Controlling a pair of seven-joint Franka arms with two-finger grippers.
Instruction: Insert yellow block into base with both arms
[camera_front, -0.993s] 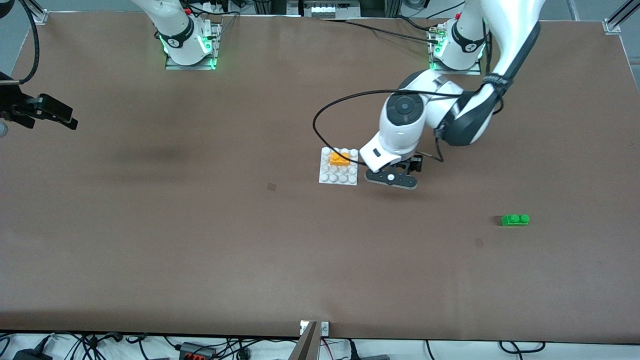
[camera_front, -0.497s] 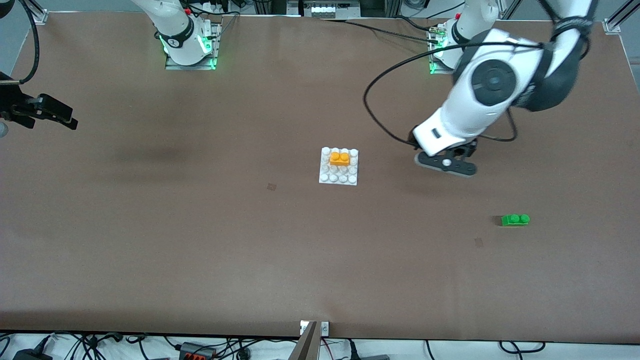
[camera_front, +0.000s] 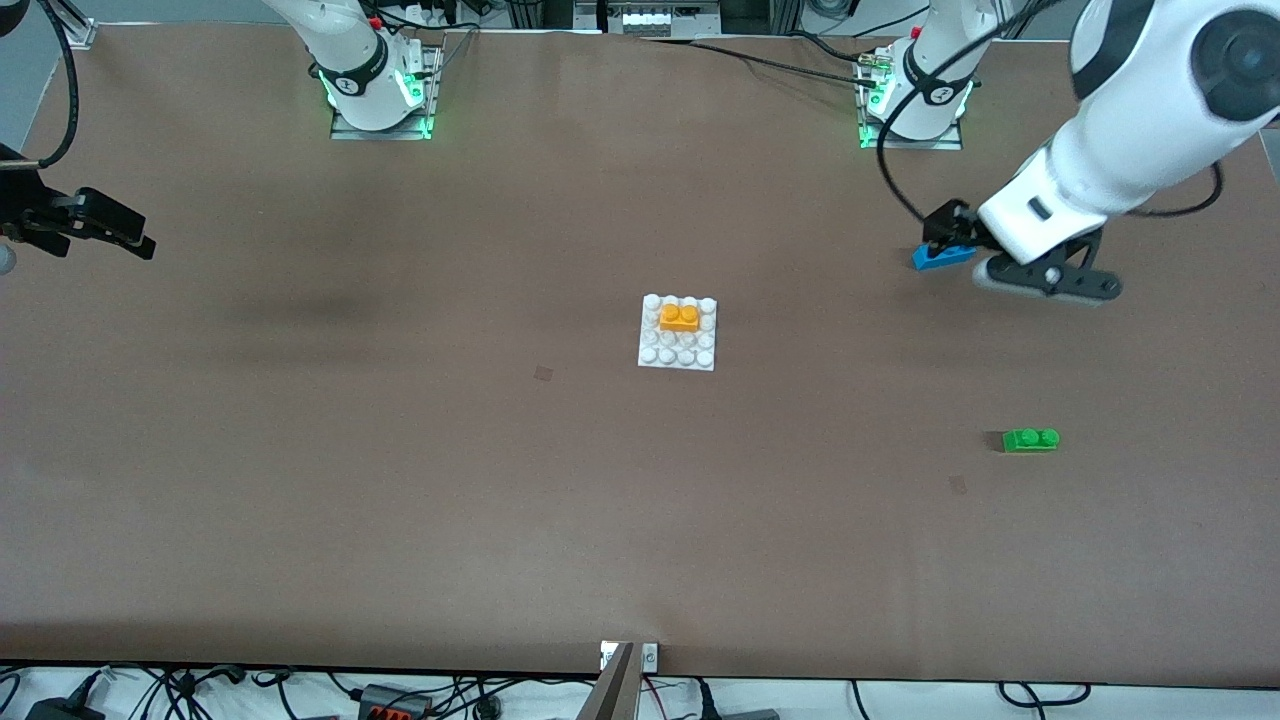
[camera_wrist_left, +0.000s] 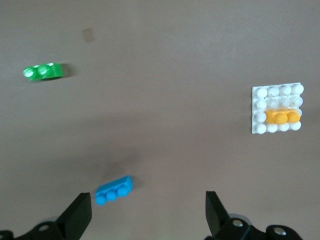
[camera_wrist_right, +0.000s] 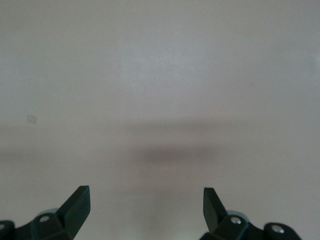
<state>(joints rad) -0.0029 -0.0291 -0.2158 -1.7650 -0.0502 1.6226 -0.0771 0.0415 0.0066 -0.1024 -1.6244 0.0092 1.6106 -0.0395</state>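
Left gripper (camera_wrist_left: 147, 220): black two-finger claw, fingers spread wide and holding nothing, up in the air over bare brown tabletop (camera_front: 400, 480) at the left arm's end, close to that table edge.

Long blue three-stud plastic brick (camera_front: 943, 256): on the table just beside this claw, untouched.

Small green two-stud plastic brick (camera_front: 1030, 440): well apart from the claw, nearer the front camera, open surface between.

Flat white square studded plastic base (camera_front: 678, 357): mid-table, well apart from both claws, bare tabletop on every side.

Small orange-yellow two-stud plastic block (camera_front: 679, 318): seated level on the base's studs, in the half farther from the front camera.

Right gripper (camera_wrist_right: 145, 212): waiting at the right arm's table edge, fingers spread, empty.
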